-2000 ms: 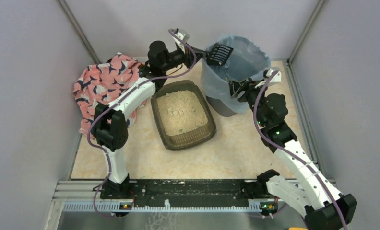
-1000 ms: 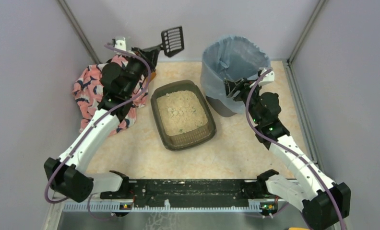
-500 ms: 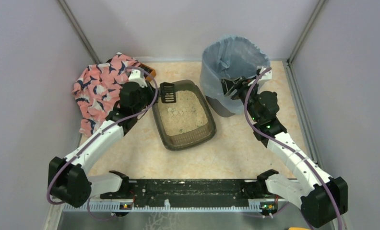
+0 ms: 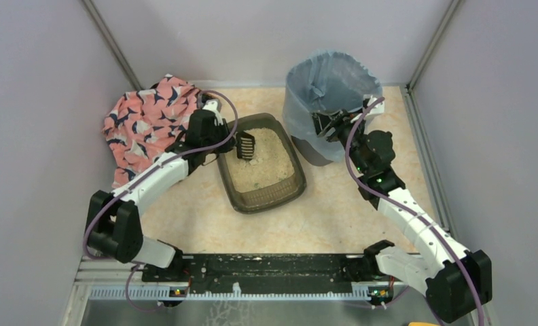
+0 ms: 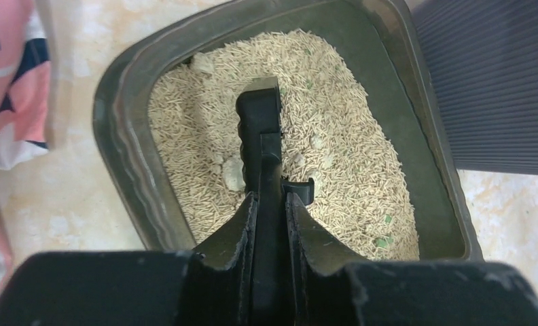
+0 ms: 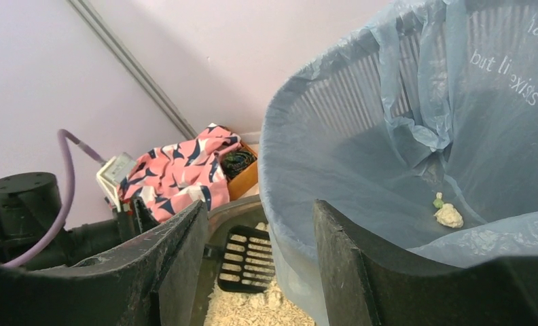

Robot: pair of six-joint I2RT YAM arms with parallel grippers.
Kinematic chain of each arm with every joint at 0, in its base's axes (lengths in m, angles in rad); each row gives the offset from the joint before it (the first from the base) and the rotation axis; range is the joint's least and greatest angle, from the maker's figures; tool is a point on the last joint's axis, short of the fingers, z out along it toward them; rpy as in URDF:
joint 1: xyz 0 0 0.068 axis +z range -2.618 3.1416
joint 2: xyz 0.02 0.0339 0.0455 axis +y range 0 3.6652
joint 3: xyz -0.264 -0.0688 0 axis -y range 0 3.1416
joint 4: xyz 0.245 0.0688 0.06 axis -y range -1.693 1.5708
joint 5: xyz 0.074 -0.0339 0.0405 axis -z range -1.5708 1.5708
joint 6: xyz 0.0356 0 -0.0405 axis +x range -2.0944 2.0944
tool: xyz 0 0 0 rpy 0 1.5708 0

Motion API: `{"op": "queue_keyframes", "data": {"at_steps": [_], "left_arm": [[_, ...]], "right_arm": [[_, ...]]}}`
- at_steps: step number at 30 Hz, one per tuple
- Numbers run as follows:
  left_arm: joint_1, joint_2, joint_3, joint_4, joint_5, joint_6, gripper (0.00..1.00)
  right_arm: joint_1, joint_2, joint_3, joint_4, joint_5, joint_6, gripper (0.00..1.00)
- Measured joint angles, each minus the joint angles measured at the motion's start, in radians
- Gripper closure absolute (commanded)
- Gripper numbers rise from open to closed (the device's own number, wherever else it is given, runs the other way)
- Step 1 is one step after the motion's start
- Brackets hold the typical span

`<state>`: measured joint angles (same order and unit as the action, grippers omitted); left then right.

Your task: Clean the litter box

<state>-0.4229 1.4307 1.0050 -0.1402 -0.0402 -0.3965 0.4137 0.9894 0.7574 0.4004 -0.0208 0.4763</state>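
The bare table lies nearest, in front of the litter box. The box sits mid-table, its far right corner just beside the bin.

The left fingers are clamped on the handle of the black scoop, whose slotted blade stands nose-down in the grains towards the far left end. A pale clump lies right beside the blade, with smaller ones to its right.

To do this pass well, I judge the blade should slide under that clump at a low angle. It should then lift level and pause so loose grains sift through the slots before the swing to the bin. The box's low wall is close on the left, and catching it could flick grains onto the table.

Farther back, the right fingers stand apart astride the bin's lined rim, not pinching it as far as I can tell. That arm crowds the near side of the opening. A patterned pink cloth is heaped at far left, off the likely path.
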Motion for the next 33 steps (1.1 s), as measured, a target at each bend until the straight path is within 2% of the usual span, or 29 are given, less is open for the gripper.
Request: {"op": "queue_keyframes", "data": {"at_steps": [11, 19, 22, 29, 33], "left_arm": [[0.003, 0.234, 0.183, -0.021, 0.223, -0.023, 1.0], [0.045, 0.308, 0.196, 0.025, 0.391, -0.069, 1.0], [0.071, 0.314, 0.155, 0.075, 0.459, -0.091, 1.0], [0.179, 0.268, -0.061, 0.24, 0.657, -0.186, 1.0], [0.19, 0.24, -0.139, 0.343, 0.729, -0.238, 1.0]], "right_arm": [[-0.005, -0.004, -0.011, 0.018, -0.001, 0.004, 0.41], [-0.016, -0.022, -0.031, 0.02, -0.003, 0.004, 0.41], [-0.018, -0.022, -0.031, 0.021, -0.005, 0.004, 0.41], [-0.018, -0.021, -0.031, 0.023, -0.008, 0.004, 0.41], [-0.02, -0.016, -0.031, 0.029, -0.015, 0.005, 0.41]]}}
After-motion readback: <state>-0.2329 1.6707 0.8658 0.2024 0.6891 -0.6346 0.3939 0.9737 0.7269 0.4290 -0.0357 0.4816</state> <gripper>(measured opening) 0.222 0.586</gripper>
